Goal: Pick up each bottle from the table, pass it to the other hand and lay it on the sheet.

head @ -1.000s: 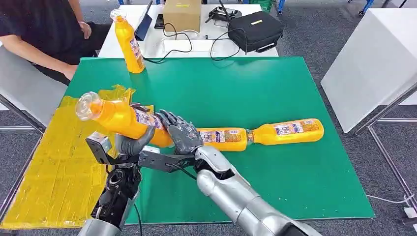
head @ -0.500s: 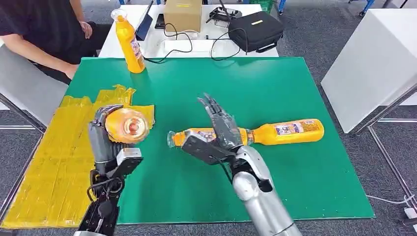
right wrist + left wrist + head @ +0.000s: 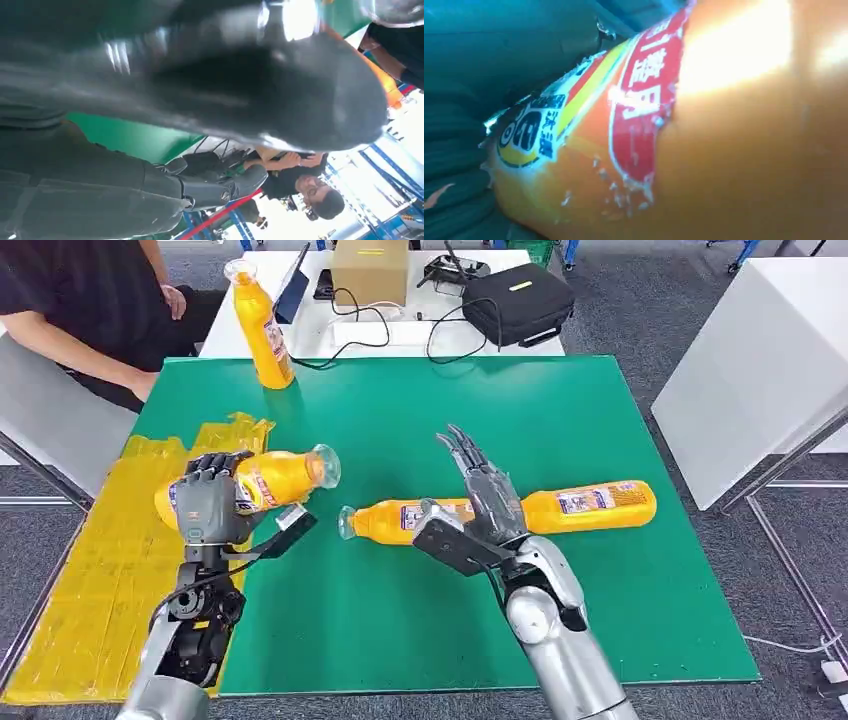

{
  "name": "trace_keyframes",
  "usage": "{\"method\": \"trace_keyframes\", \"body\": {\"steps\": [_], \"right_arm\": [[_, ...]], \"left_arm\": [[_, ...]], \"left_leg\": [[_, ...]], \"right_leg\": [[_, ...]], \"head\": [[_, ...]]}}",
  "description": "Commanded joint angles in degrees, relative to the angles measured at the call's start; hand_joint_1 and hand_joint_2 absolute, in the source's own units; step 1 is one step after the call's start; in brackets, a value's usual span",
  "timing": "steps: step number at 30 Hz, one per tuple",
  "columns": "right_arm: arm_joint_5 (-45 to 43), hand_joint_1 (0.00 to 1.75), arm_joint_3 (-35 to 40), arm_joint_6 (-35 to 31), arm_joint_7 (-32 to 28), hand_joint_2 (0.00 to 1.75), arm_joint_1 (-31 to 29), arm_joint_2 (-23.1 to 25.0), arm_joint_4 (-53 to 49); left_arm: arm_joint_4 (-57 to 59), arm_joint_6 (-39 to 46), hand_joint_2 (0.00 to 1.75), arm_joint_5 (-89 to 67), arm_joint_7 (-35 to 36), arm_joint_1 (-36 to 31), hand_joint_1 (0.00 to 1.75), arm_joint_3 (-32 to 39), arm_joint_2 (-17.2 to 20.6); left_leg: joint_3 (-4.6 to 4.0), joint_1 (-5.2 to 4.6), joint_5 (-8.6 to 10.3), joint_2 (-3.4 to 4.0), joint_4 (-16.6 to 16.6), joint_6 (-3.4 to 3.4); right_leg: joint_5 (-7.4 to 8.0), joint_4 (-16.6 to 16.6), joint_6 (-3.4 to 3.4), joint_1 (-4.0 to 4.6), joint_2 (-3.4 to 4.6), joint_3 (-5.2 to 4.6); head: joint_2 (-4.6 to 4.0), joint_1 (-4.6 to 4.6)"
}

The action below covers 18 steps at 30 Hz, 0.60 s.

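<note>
Since half a second ago the left hand [image 3: 208, 508] has turned the bottle [image 3: 262, 480] it grips from pointing its mouth at the camera to lying nearly level, mouth toward the table's [image 3: 560, 420] middle, its base end over the yellow sheet [image 3: 100, 570]; the bottle's torn red label shows close up in the left wrist view [image 3: 644, 115]. The right hand [image 3: 485, 502] has moved slightly right and holds nothing, fingers stretched out straight and apart above the two lying bottles. Four orange bottles are counted: the held one, a lying bottle [image 3: 395, 521] just left of the right hand, another lying bottle [image 3: 595, 503] to its right, and one standing bottle [image 3: 262, 328] at the table's far left edge.
</note>
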Motion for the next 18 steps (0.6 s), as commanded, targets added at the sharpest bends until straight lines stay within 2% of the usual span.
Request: {"method": "trace_keyframes", "body": {"steps": [1, 4, 5, 6, 8, 9, 12, 18], "right_arm": [[-2.4, 0.0, 0.9, 2.1, -1.1, 0.0, -10.6, -1.8, 13.4], [-2.4, 0.0, 1.1, 2.4, -1.1, 0.0, -12.1, -1.7, 14.9], [-2.4, 0.0, 1.1, 2.4, -1.1, 0.0, -12.1, -1.7, 14.9], [-2.4, 0.0, 0.9, 2.6, -1.1, 0.0, -13.2, -1.5, 16.8], [-2.4, 0.0, 0.5, 2.5, -1.3, 0.0, -14.0, -1.1, 18.4], [-2.4, 0.0, 0.3, 3.0, -1.3, 0.0, -15.4, -0.7, 20.7], [-1.8, 0.0, 0.2, 3.5, -1.8, 0.0, -17.5, 0.0, 24.7], [-0.9, 0.0, 0.6, 3.7, -2.3, 0.0, -18.4, 0.0, 27.8]], "left_arm": [[20.1, 1.9, 1.75, -0.2, 6.7, -5.8, 1.75, -14.1, 8.9], [21.5, 1.9, 1.75, -0.2, 8.5, -5.7, 1.75, -14.6, 9.3], [21.5, 1.9, 1.75, -0.2, 8.5, -5.7, 0.0, -14.6, 9.3], [21.5, 1.9, 1.75, -0.2, 11.1, -5.5, 0.0, -17.4, 10.4], [24.8, 1.9, 1.75, -0.2, 10.3, -6.0, 0.0, -16.5, 9.7], [27.5, 1.9, 0.0, -0.2, 13.8, -7.0, 0.0, -20.2, 10.6], [30.3, 1.9, 0.0, -0.2, 16.8, -8.0, 0.0, -20.7, 11.4], [31.3, 1.9, 0.0, -0.2, 17.3, -8.5, 0.0, -19.6, 11.9]], "left_leg": [[0.31, -0.03, -0.07, -0.06, 0.0, 0.12], [0.26, -0.04, -0.09, 0.13, 0.0, 0.08], [0.17, -0.02, -0.05, 0.1, 0.0, 0.05], [0.13, -0.03, -0.03, 0.03, 0.0, 0.04], [0.34, -0.01, -0.11, -0.03, 0.0, 0.07], [0.18, 0.0, -0.05, -0.01, 0.0, 0.05], [0.11, -0.03, -0.02, 0.0, 0.0, 0.06], [0.04, 0.0, 0.02, 0.01, 0.0, 0.05]], "right_leg": [[-0.07, 0.0, -0.22, 0.0, 0.05, 0.29], [-0.04, 0.0, -0.18, -0.02, 0.22, 0.22], [0.0, 0.0, -0.12, 0.0, 0.16, 0.14], [-0.01, 0.0, -0.1, -0.01, 0.09, 0.1], [-0.11, 0.1, -0.25, 0.02, 0.09, 0.28], [-0.03, 0.0, -0.12, 0.02, 0.07, 0.14], [0.0, 0.0, -0.06, -0.02, 0.05, 0.08], [0.02, 0.0, -0.07, 0.02, 0.06, 0.03]], "head": [[0.0, 0.0], [0.0, 0.0], [0.0, 0.0], [0.0, -0.02], [0.0, 0.0], [0.0, 0.0], [0.0, -0.02], [0.0, 0.0]]}}
